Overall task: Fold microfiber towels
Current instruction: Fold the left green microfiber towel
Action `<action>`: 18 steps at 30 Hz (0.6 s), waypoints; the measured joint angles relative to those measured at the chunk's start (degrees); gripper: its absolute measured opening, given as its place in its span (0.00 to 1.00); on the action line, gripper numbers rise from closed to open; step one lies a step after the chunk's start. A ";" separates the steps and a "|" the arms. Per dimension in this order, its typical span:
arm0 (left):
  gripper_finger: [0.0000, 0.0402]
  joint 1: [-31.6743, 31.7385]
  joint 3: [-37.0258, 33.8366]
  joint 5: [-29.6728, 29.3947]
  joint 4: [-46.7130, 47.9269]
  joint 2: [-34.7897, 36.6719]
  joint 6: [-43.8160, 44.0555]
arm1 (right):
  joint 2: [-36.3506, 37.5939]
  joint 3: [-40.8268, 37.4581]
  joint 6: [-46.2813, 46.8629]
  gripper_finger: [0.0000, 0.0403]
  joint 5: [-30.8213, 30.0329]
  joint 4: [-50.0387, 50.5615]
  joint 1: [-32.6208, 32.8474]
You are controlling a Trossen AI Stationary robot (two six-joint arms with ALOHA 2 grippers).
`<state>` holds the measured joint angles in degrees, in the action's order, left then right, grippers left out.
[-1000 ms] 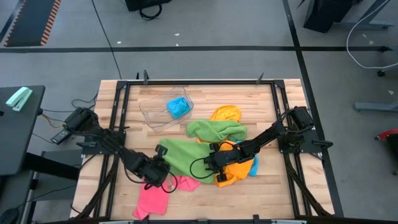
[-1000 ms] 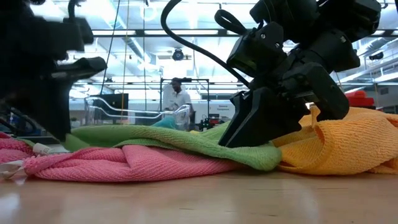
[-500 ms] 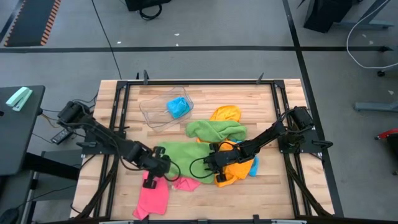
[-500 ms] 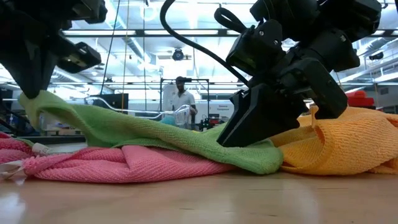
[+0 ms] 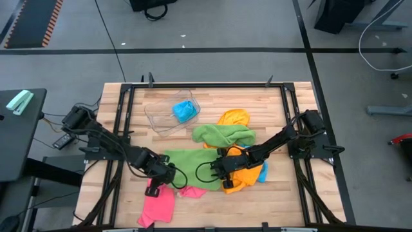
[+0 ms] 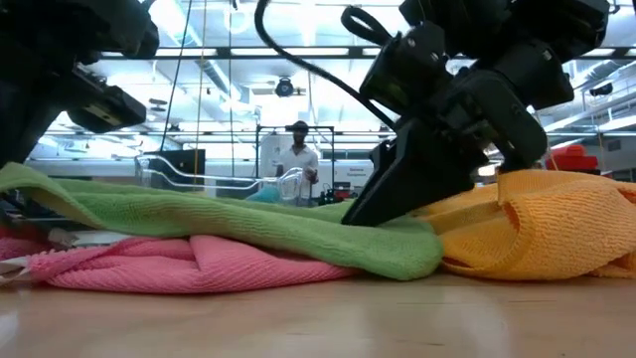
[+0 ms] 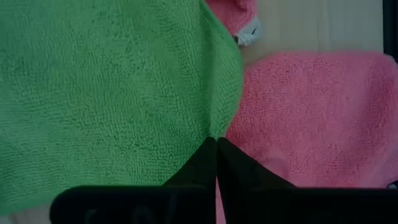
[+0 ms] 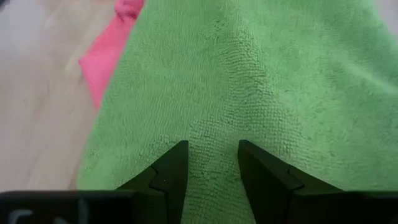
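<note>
So your left gripper [image 5: 166, 173] is reached low across the wooden table [image 5: 283, 193], pinched tight on the edge of the flat green microfiber towel [image 5: 190, 160] over the pink one [image 5: 159, 203]. Your right gripper [image 8: 211, 163] presses half-open fingers onto the green towel's other side, beside the orange cloth [image 5: 244, 175].

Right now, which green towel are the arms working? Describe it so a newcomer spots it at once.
Start at the wooden table and find the cloth pile in its middle. The worked green towel lies spread flat at the pile's near side, between the left gripper, shut on its edge, and the right gripper. The other green towel sits bunched beyond it, untouched.
</note>
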<state>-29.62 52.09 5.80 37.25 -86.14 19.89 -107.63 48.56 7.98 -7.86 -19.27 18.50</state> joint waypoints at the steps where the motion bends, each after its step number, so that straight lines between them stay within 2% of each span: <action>1: 0.03 0.19 0.01 0.01 -0.02 -0.27 -0.57 | 0.02 0.02 0.16 0.37 0.00 0.02 0.00; 7: 0.01 1.10 0.01 -0.13 0.18 -3.90 -7.04 | 0.02 0.00 0.87 0.37 0.00 0.48 0.00; 10: 0.04 1.93 0.01 -1.69 0.28 -6.31 -9.56 | 0.02 0.00 1.18 0.37 0.00 0.64 0.00; 18: 0.15 3.48 0.09 -11.76 0.60 -7.81 -11.64 | 0.02 0.00 4.58 0.37 -3.03 5.65 -1.30</action>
<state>-26.14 52.17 -5.95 37.86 -93.95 8.26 -107.61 48.56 12.56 -10.89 -13.61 17.20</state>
